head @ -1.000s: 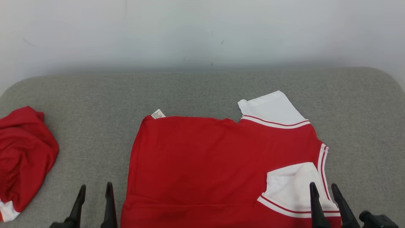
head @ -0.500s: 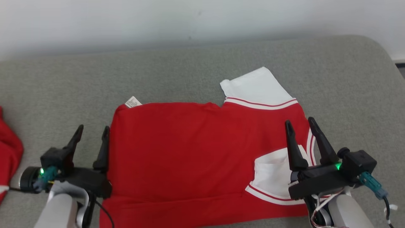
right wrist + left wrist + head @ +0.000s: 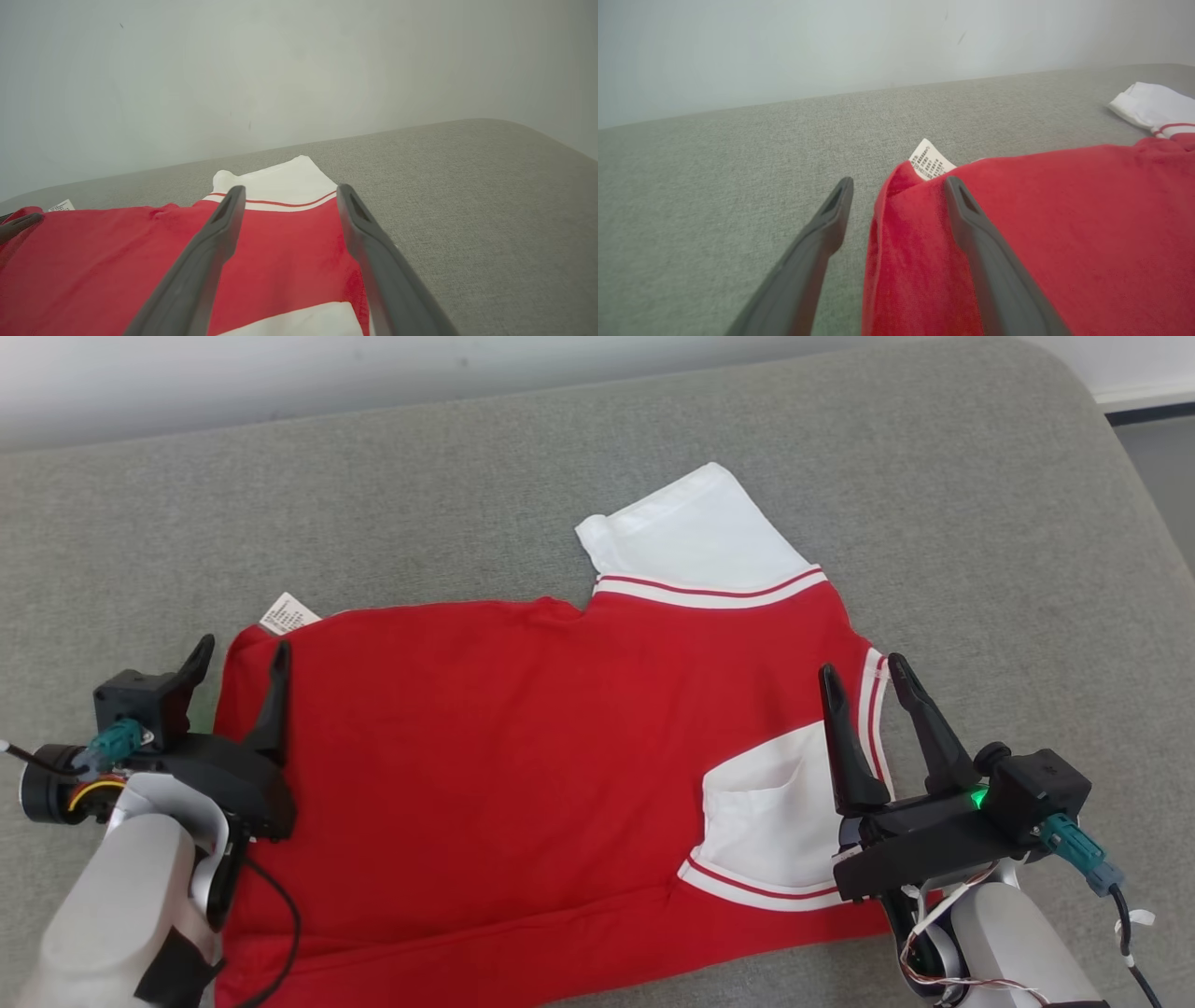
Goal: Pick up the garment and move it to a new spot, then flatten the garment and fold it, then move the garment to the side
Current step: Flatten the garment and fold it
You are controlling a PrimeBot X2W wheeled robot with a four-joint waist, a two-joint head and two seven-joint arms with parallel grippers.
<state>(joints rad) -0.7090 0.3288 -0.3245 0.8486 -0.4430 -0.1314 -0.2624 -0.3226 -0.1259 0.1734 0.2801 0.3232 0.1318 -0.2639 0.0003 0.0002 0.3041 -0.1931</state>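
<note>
A red garment [image 3: 504,765] with white sleeves lies folded flat on the grey cushion [image 3: 467,495]; one white sleeve [image 3: 695,537] sticks out at the back, another white sleeve [image 3: 775,817] lies on top near the right. A small white label [image 3: 288,613] pokes out at its back left corner. My left gripper [image 3: 238,658] is open, straddling the garment's left edge [image 3: 896,224] near the label [image 3: 930,160]. My right gripper [image 3: 861,674] is open above the right edge, over the red cloth [image 3: 285,247] by the striped trim.
The grey cushion's rounded right corner [image 3: 1074,392] meets a pale wall [image 3: 280,373] behind. A strip of floor [image 3: 1158,448] shows past the cushion's right edge. Bare cushion [image 3: 714,186] lies left of the garment.
The head camera has tilted down and turned right, so the second red garment at the left has left the picture. Both grippers have come into view and reached forward to the garment's side edges, still open.
</note>
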